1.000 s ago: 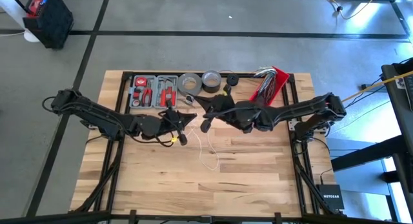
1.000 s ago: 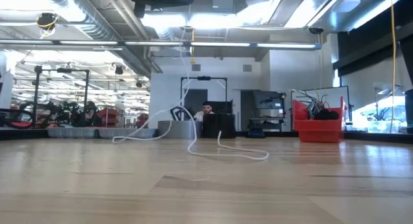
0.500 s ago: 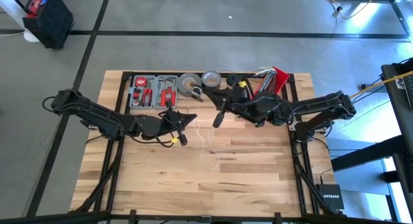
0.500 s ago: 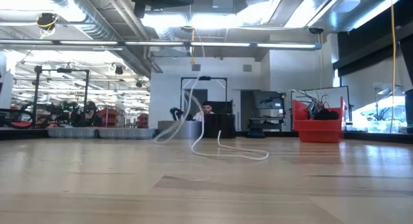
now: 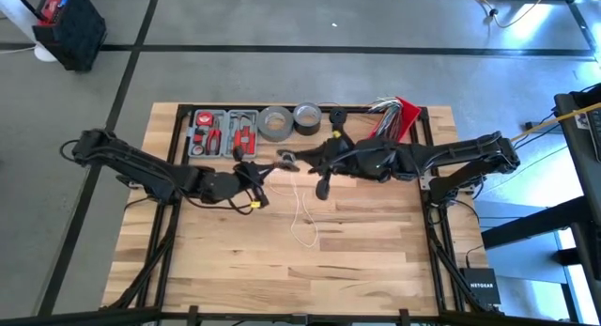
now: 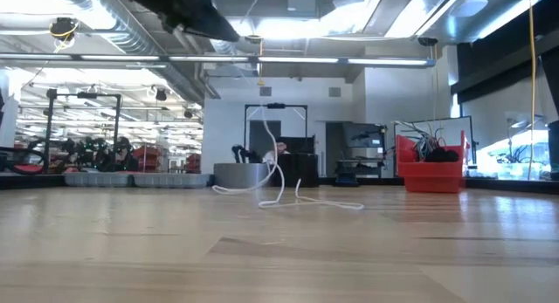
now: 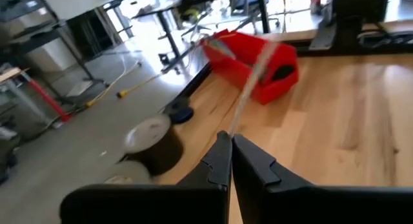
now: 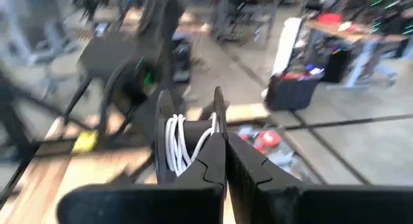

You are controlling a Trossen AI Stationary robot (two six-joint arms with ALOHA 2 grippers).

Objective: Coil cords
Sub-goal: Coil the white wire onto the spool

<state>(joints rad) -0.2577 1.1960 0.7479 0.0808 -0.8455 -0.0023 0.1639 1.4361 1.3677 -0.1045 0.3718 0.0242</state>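
You are handling a cord that looks light, limp and very thin, so expect it to flop, twist and slide rather than keep any shape you give it. Its loose part lies in slack curves on the table, in front of the grey tape roll, with the rest rising toward the grippers. The right gripper, hanging just in front of that tape roll, is clenched, and the right wrist view shows several white turns already wound on a dark spool-like piece at its fingertips; whether the jaws pinch the cord itself you cannot tell. The left gripper, just beside the right one, is also clenched, and in the left wrist view a blurred pale strand leaves its tip, so it seems to be pinching the cord. Judging by this, take hold close to the wound turns, keep gentle tension, and avoid tugging, since so fine a cable could kink or slip free.
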